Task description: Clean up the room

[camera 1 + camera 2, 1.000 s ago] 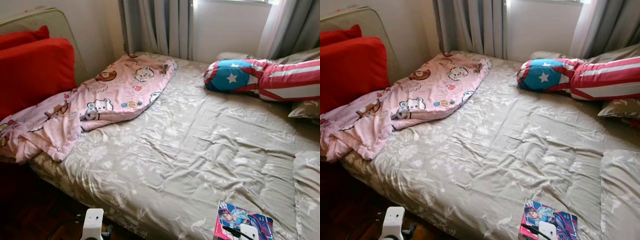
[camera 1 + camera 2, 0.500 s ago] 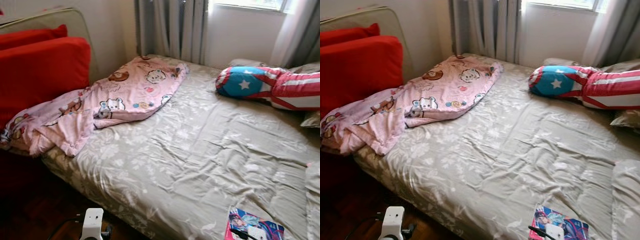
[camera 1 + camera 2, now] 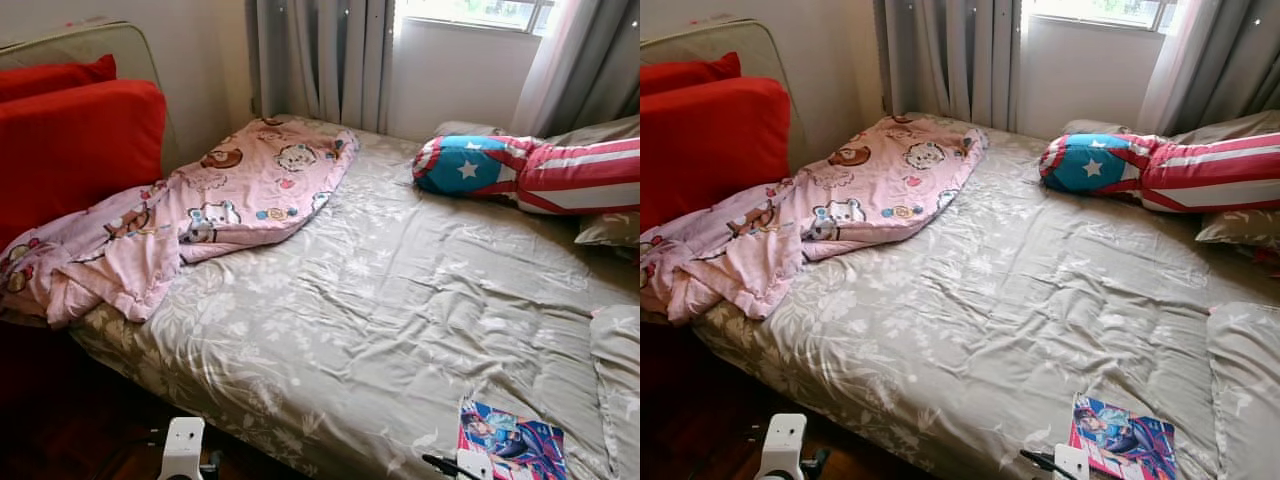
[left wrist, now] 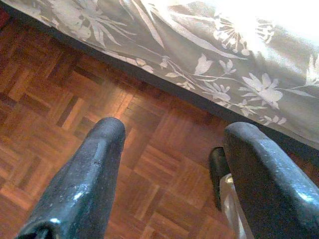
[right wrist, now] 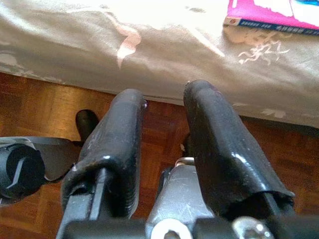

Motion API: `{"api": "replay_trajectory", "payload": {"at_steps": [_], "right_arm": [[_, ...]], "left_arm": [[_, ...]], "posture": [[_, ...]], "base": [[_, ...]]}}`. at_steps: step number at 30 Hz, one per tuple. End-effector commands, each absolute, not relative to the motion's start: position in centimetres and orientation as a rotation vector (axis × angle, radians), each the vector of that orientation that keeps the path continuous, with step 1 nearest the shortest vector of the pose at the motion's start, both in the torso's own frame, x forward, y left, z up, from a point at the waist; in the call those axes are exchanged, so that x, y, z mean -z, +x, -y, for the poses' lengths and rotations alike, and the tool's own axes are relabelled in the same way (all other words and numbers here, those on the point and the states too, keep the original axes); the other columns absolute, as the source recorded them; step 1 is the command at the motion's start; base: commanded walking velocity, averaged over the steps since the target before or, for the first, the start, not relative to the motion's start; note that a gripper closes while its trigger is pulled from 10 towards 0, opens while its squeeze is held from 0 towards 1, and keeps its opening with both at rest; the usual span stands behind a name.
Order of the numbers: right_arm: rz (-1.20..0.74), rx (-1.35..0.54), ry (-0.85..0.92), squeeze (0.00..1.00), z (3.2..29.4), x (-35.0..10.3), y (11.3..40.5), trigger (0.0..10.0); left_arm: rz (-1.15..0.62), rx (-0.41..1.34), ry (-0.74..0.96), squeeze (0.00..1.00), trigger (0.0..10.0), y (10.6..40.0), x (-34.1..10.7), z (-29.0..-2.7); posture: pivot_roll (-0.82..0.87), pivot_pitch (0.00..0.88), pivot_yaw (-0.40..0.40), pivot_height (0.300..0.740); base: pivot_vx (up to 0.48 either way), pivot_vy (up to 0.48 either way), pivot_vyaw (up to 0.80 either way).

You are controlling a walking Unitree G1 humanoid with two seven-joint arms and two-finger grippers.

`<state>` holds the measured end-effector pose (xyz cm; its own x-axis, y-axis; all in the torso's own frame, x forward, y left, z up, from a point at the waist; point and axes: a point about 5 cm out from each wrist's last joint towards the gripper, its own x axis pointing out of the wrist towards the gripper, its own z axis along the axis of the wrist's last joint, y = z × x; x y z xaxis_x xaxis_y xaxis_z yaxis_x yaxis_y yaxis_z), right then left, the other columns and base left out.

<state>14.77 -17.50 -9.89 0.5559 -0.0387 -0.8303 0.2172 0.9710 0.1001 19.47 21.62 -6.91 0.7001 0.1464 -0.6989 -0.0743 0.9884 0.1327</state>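
Note:
A pink cartoon-print blanket (image 3: 200,205) lies crumpled across the far left of the bed (image 3: 380,300) and spills over its left edge. A colourful book (image 3: 510,440) rests on the near right corner, its pink edge (image 5: 269,20) just beyond my right gripper. My left gripper (image 4: 174,134) hangs low over the parquet beside the bed's edge, open and empty. The right gripper (image 5: 164,94) is also low by the bed's side, open by a narrow gap, with nothing between its fingers.
A star-and-stripes bolster (image 3: 530,170) and grey pillows (image 3: 610,225) lie at the head on the right. Red cushions (image 3: 70,140) stand against the wall at the left. Curtains (image 3: 320,60) hang behind the bed. Dark parquet floor (image 4: 75,124) runs along the near side.
The whole picture has swung right and back left, so the camera moved. The blanket, bolster and book lie as before. Both arms still hang low.

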Motion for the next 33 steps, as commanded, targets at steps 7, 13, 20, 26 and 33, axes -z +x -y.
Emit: {"api": "replay_trajectory", "payload": {"at_steps": [7,13,20,26,33], "right_arm": [[-0.969,0.183,0.182,0.00,20.8,9.8,13.6,10.0],[-0.971,0.187,0.179,0.00,21.3,9.8,13.5,10.0],[-0.980,0.187,0.173,0.00,21.3,9.8,13.4,10.0],[-0.984,0.173,0.181,0.00,19.8,10.1,13.1,10.0],[-1.001,0.175,0.184,0.00,19.5,10.4,12.2,10.0]], "left_arm": [[-0.807,-0.126,0.114,0.00,10.0,18.9,7.2,-21.7],[-0.809,-0.126,0.115,0.00,10.0,18.7,7.3,-21.7],[-0.811,-0.124,0.116,0.00,10.0,18.6,7.3,-21.8],[-0.816,-0.126,0.119,0.00,10.0,18.4,7.4,-21.9],[-0.816,-0.129,0.118,0.00,10.0,18.3,7.5,-21.9]], "posture": [[0.05,0.000,-0.008,0.740],[0.05,0.000,-0.007,0.740],[0.05,0.000,-0.003,0.740],[0.05,0.000,-0.002,0.740],[0.05,0.000,-0.002,0.740]], "base": [[0.000,0.425,0.00],[0.000,0.480,0.00],[0.000,0.480,0.00],[0.000,0.480,0.00],[0.000,0.480,0.00]]}}
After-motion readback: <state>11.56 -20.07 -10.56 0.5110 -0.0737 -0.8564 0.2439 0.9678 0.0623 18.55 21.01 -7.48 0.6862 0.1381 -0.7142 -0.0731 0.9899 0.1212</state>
